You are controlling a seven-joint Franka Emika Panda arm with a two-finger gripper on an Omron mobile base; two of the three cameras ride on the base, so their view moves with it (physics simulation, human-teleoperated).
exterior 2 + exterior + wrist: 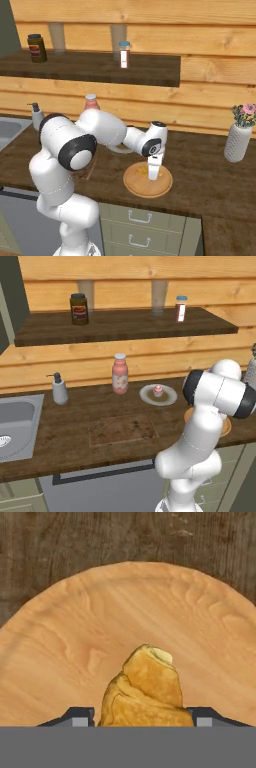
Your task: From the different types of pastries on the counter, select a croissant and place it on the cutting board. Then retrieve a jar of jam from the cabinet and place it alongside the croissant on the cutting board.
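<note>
Standing on the wall shelf [125, 326], a dark brown jar [79, 309] carries a label too small to be read. The gripper [142, 718] is seen closed on the croissant [146, 692] — pinched between both fingertips on the round wooden plate [148, 181]. The plate rests on the dark wood-plank counter [75, 426], right of the bare cutting board [122, 429] — pale plank walling behind.

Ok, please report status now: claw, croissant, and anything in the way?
Claw shut on croissant, low over round wooden plate. Cutting board bare, waiting. Path to board: nothing seen in the way.
</note>
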